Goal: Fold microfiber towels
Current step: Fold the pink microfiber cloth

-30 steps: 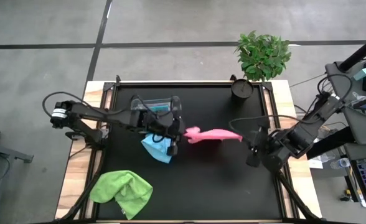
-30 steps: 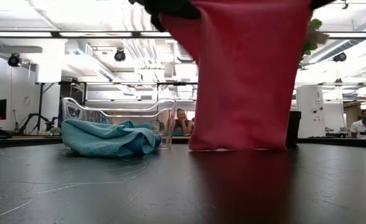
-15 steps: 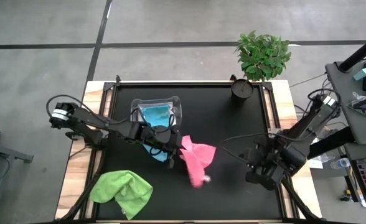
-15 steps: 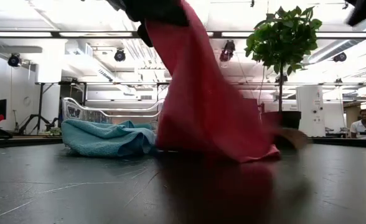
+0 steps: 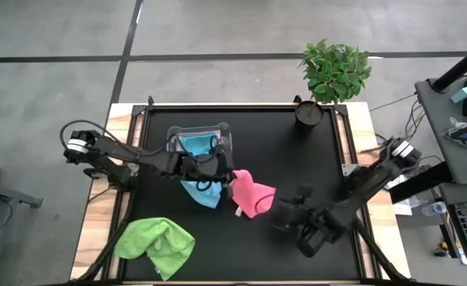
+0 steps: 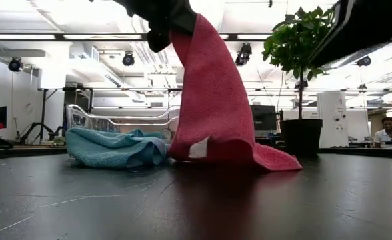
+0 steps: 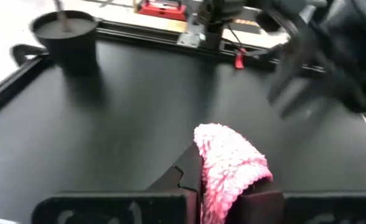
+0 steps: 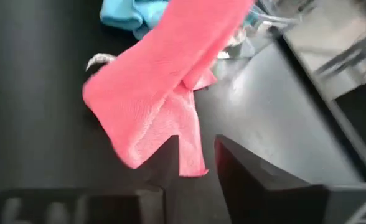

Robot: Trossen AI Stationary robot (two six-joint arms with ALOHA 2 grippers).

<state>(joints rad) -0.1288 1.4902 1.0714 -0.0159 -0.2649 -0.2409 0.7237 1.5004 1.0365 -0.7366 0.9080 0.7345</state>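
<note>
The pink towel (image 5: 251, 196) is the piece in play, so everything here is placed from it. The left gripper (image 5: 220, 176) sits at its tub-side upper corner, fingers pressed together on a pinch of pink pile — the left wrist view shows a fold of cloth bulging up between the two dark fingers. In the low view the towel hangs from that high pinch like a tent, its lower edge and one trailing corner resting on the black table (image 5: 297, 159).

The right gripper (image 5: 285, 216) is just beyond the towel's free edge, on the side away from the tub, and well above the tabletop. Its fingers are parted with a gap between them, and the right wrist view shows nothing in that gap; the dangling pink corner lies just ahead of the fingertips, though whether it brushes one finger is hard to tell from that angle.

The towel's long axis runs from the left gripper's pinch down toward the right gripper, so the slack end points at the right fingers. That makes the right arm the nearer one for taking the free corner.

Behind the pink towel a light blue towel (image 5: 199, 191) spills from the clear tub (image 5: 199, 139); the lime green towel (image 5: 156, 245) lies well apart.
</note>
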